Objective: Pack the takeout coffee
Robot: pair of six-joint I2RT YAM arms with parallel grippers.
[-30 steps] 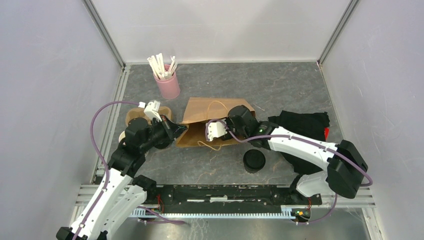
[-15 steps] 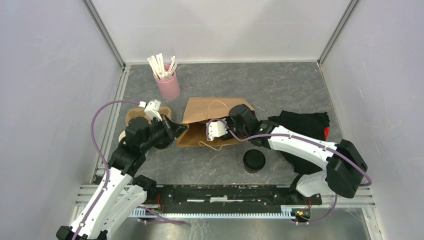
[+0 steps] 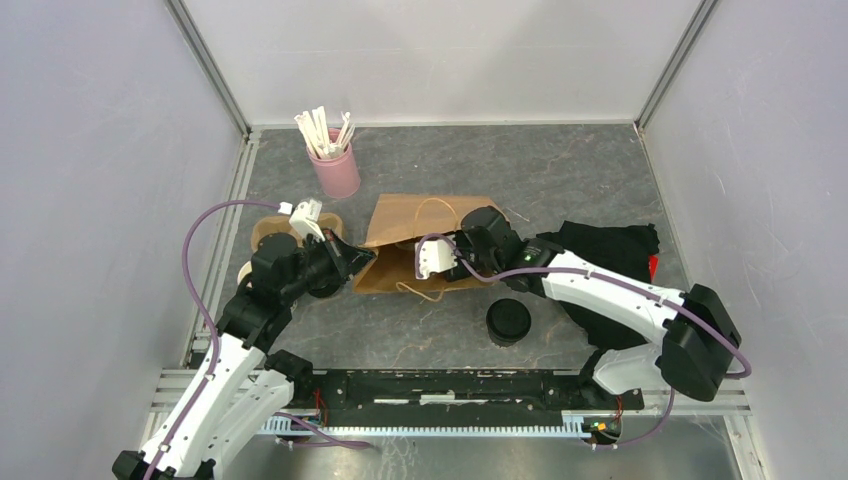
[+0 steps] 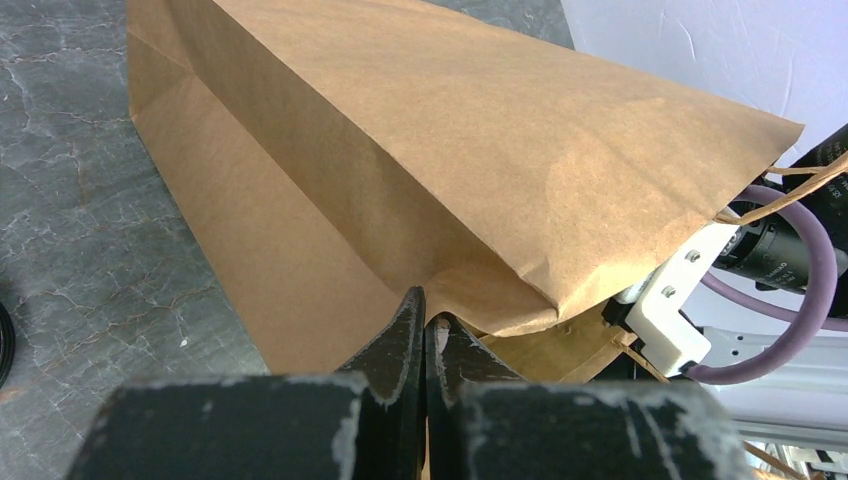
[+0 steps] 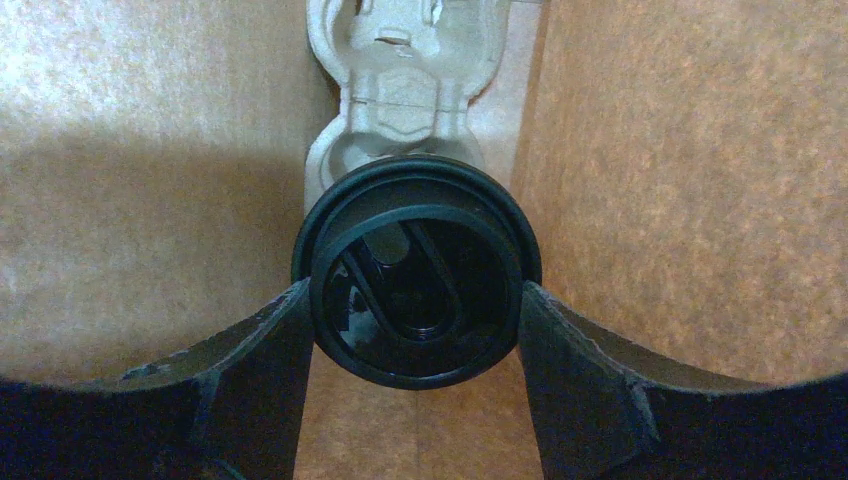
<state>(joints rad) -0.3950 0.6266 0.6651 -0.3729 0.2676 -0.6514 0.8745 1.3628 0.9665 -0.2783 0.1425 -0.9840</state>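
Left gripper (image 4: pixel 425 335): jaws pressed together on a paper edge of the brown paper bag (image 4: pixel 480 150), which lies on its side on the grey table (image 3: pixel 560 170). Right gripper (image 5: pixel 412 300): reaches inside the bag, its 2 fingers (image 5: pixel 250 370) pressed against opposite sides of the black lid of 1 coffee cup (image 5: pixel 415 250), so the jaws are clamped on that cup. We see brown paper on both sides of the cup. Just beyond it sits a pale moulded pulp holder (image 5: pixel 400 60); we cannot tell whether the cup stands in it. From above, the right wrist covers the bag's mouth and the held cup is hidden. A second coffee cup (image 3: pixel 508 321), lid on, stands upright on the table outside the bag, near the right arm. A pink cup of white sticks (image 3: pixel 337 172) stands behind the bag. A black cloth (image 3: pixel 610 245) lies to the bag's right.
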